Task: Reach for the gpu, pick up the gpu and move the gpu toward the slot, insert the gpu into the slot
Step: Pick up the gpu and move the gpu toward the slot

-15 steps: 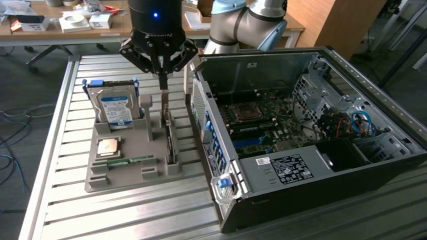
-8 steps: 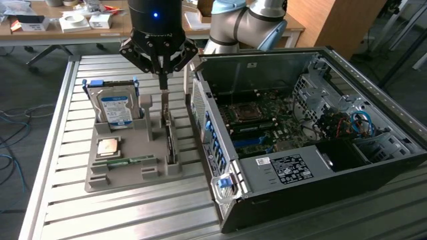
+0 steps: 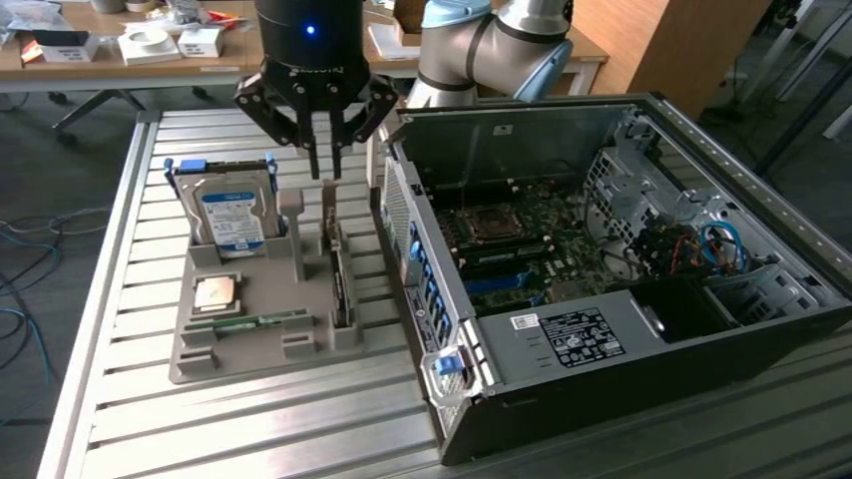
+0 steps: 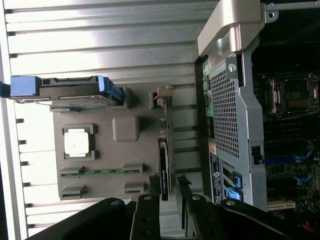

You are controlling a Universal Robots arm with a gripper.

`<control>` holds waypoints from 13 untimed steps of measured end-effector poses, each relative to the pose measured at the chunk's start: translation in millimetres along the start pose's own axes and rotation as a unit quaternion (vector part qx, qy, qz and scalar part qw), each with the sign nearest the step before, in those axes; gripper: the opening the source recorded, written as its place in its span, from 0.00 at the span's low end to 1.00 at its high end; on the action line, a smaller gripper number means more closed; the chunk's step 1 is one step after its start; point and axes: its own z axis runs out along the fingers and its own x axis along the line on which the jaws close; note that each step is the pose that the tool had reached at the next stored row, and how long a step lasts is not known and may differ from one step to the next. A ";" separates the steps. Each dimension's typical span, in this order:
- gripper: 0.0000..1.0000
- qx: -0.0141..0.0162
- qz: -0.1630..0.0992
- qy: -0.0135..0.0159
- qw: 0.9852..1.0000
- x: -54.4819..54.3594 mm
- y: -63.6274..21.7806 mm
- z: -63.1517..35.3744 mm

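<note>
1. The desk (image 3: pixel 120 399) is a bed of long ribbed aluminium slats, pale and reflecting light.
2. A computer case (image 3: pixel 533 130) is lying on its side on the desk at the exterior view's right, with the side panel off. It is grey sheet metal with a perforated rear grille.
3. A green motherboard (image 3: pixel 560 249) is showing inside the case, carrying a square silver socket and blue and black connector strips. The target slot cannot be picked out among them.
4. A matte grey moulded tray (image 3: pixel 253 314), blocky with upright posts, is sitting on the desk just beside the case.
5. The claw (image 3: pixel 325 175), black and multi-linked, is hanging over the tray with its fingers pointing down. The fingers (image 4: pixel 145 215) are nearly shut with a narrow gap, gripping nothing and touching nothing. In the wrist view the gpu (image 4: pixel 164 170) is lying in line with that gap.
6. A silver hard drive (image 3: pixel 229 215) with a blue label is standing upright at the tray's far end.
7. The gpu (image 3: pixel 342 289) is a thin, flat, dark card. It is standing on edge in the tray groove nearest the case, below the claw and apart from it.
8. A square silver processor chip (image 3: pixel 215 292) is lying flat in a tray pocket.
9. A slim green memory stick (image 3: pixel 253 322) is lying near the tray's front edge.
</note>
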 end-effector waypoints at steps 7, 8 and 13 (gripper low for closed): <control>0.42 0.000 0.000 0.000 1.000 0.0 0.0 0.0; 0.42 0.000 0.000 0.000 1.000 0.0 0.0 0.0; 0.42 -0.001 0.000 0.000 1.000 0.2 -0.1 3.9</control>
